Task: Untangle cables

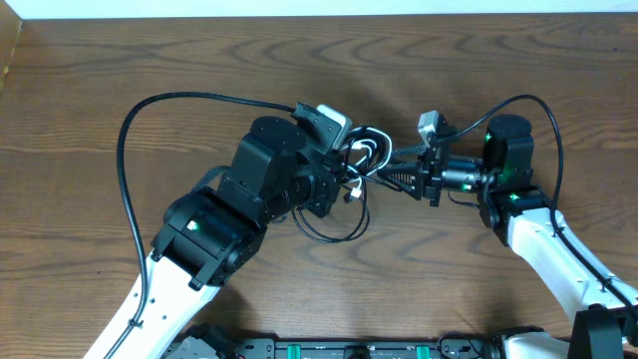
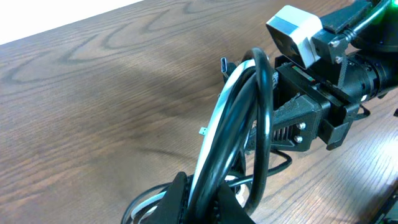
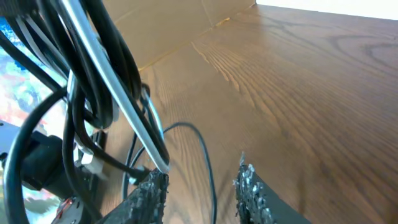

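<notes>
The cables (image 1: 367, 150) form a tangled bundle of black cords and one white one (image 2: 214, 134), lifted at mid-table. My left gripper (image 1: 346, 172) is shut on the bundle; in the left wrist view its jaws (image 2: 202, 205) pinch a thick black cord and the white one. A thin black loop (image 1: 337, 231) hangs above the wood. My right gripper (image 1: 387, 176) faces the bundle from the right. Its jaws (image 3: 202, 183) stand open, with only a thin black cord (image 3: 205, 155) hanging in the air behind the gap. The white cord (image 3: 124, 106) ends beside its left fingertip.
The left arm's own thick black wire (image 1: 130, 130) arcs over the table's left half. A cardboard sheet (image 3: 168, 25) lies at the table's far end in the right wrist view. A white strip (image 1: 319, 8) runs beyond the table's back edge.
</notes>
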`<action>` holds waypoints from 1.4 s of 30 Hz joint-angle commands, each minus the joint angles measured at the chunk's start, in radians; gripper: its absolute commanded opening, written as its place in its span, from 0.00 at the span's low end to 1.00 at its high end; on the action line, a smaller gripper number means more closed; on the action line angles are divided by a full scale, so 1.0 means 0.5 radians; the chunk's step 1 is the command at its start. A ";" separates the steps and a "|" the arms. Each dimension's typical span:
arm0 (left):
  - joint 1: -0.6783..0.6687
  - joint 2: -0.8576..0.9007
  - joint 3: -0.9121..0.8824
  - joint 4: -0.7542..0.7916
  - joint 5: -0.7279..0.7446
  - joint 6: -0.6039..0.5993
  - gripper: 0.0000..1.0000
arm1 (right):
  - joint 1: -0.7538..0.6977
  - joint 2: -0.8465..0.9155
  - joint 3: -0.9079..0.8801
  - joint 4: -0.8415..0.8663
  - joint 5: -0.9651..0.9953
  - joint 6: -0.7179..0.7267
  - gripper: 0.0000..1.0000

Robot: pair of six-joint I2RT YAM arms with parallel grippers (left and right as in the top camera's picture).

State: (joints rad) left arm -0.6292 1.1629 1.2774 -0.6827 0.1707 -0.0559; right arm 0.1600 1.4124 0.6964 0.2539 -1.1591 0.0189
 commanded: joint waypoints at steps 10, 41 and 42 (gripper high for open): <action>0.002 0.021 0.004 -0.024 -0.012 -0.056 0.08 | -0.135 -0.027 0.018 0.786 -0.262 1.297 0.36; -0.019 0.247 0.004 0.136 0.985 0.118 0.08 | -0.134 -0.027 0.017 0.870 -0.358 1.275 0.25; -0.019 0.245 0.004 0.143 0.983 0.124 0.08 | -0.134 -0.027 0.017 0.851 -0.334 1.276 0.23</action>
State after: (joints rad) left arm -0.6289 1.2873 1.2774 -0.6266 0.5457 -0.0471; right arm 0.0937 1.4113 0.6987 0.6952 -1.3716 0.6674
